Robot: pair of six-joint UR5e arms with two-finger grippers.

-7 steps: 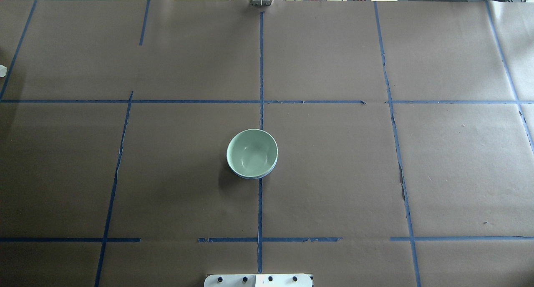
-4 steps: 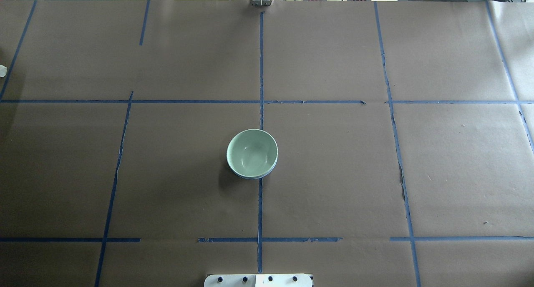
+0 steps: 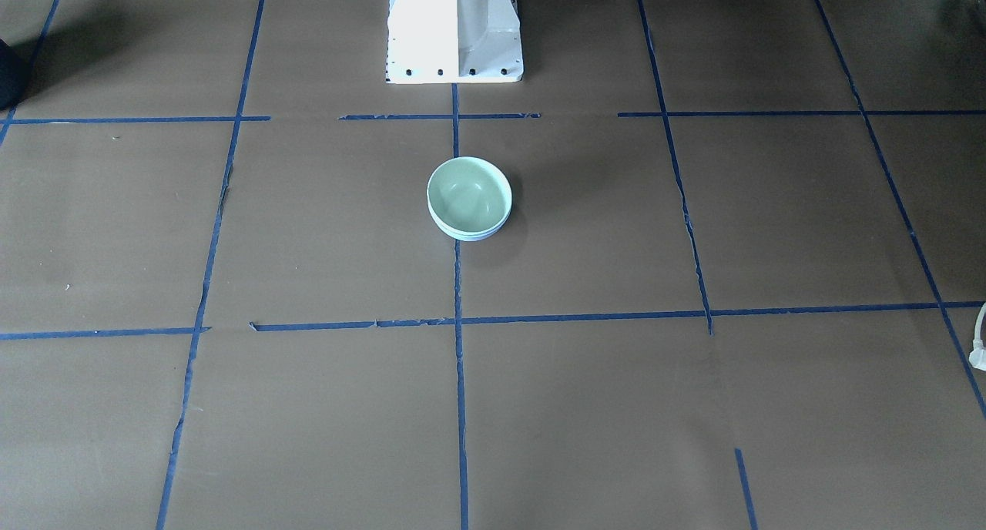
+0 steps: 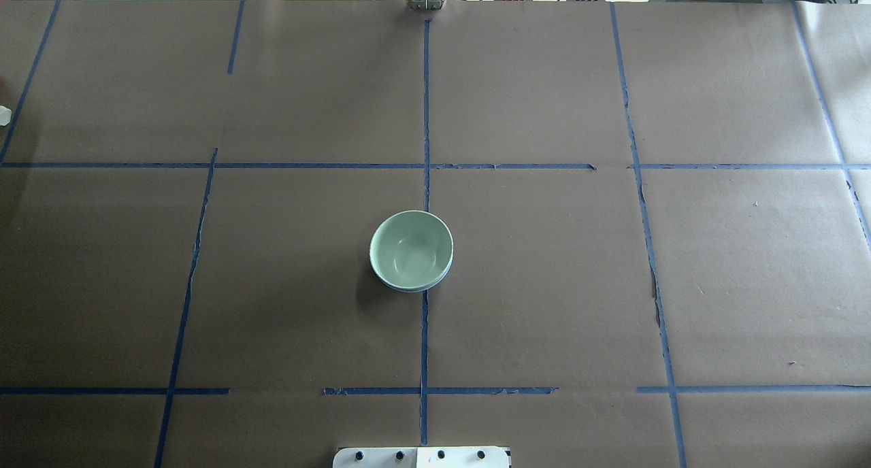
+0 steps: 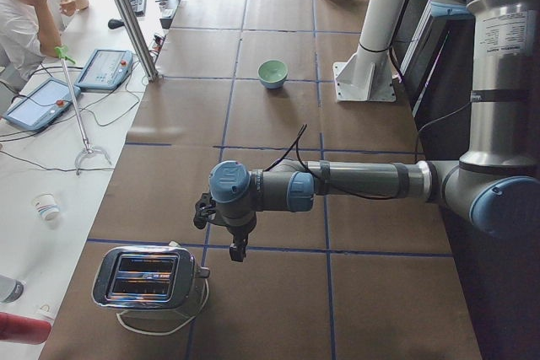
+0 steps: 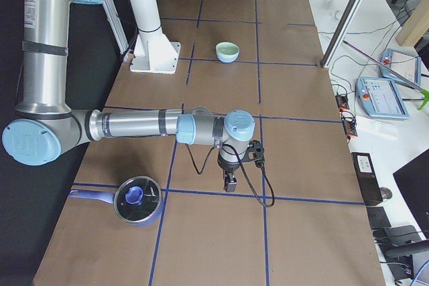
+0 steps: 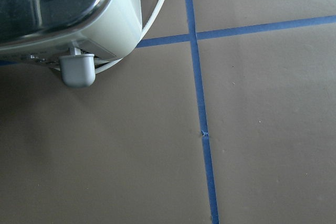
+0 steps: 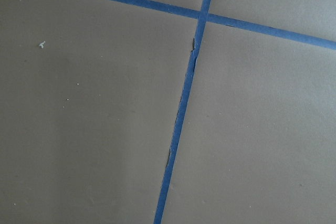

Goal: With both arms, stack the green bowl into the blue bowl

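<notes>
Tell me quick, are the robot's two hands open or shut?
Left gripper: cannot tell; it shows only in a side view.
Right gripper: cannot tell; it shows only in a side view too.

You have bare brown-paper counter [image 4: 558,284] all round the pale mint-green bowl [image 4: 411,249] nested in the pale blue bowl [image 3: 470,237]; the white pedestal base [image 3: 454,37] stands nearest, on the robot's side. At one end the left arm [image 5: 363,181] stretches low just beside the chrome toaster [image 5: 148,280]; at the other the right arm [image 6: 134,124] stretches low near the lidded blue saucepan [image 6: 137,200], both well apart from the bowls.
</notes>
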